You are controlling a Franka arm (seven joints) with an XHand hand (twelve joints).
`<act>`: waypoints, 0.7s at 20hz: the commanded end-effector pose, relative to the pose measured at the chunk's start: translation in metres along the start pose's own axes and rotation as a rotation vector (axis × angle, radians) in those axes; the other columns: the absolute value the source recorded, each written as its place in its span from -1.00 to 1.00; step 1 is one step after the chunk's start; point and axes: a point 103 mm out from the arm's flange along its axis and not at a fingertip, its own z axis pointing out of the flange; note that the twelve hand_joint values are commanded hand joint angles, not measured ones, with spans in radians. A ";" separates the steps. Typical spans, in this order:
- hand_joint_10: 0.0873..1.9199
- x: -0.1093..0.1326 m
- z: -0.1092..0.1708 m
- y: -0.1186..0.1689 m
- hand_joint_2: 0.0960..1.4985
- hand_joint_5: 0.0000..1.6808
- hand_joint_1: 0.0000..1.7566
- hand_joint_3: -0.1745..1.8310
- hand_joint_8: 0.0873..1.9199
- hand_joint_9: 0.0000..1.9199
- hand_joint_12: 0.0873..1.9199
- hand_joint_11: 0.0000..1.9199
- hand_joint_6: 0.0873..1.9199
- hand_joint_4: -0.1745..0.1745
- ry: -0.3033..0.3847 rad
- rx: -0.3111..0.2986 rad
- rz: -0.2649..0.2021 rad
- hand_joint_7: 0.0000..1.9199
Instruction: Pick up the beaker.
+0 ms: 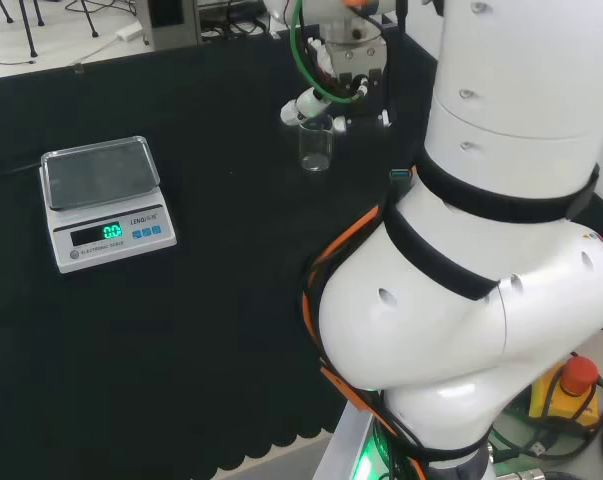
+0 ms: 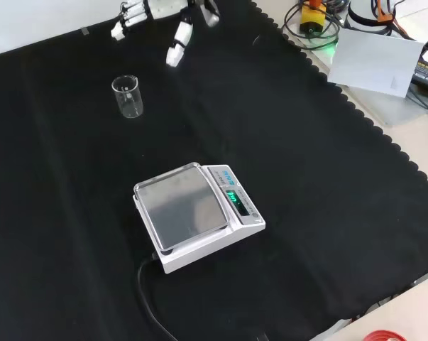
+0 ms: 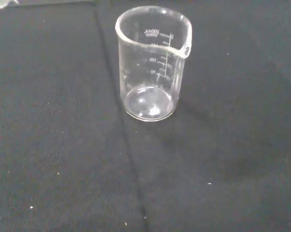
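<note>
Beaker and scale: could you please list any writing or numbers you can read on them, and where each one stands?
Beaker: graduation marks and small print on its wall, seen reversed through the glass; 100 can be read, with 50 below it.
Scale: a green lit display on the front panel, with small print around it; the display reads 0.0, and the print below it ELECTRONIC SCALE.

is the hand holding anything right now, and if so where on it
Nothing is held. The hand hangs open, apart from the beaker, which stands upright on the cloth.
</note>
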 end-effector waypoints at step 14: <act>-0.13 0.018 0.066 0.101 -0.13 -1.00 -0.40 -0.79 -0.41 -0.83 0.49 -1.00 -1.00 0.62 0.032 0.025 0.014 -0.98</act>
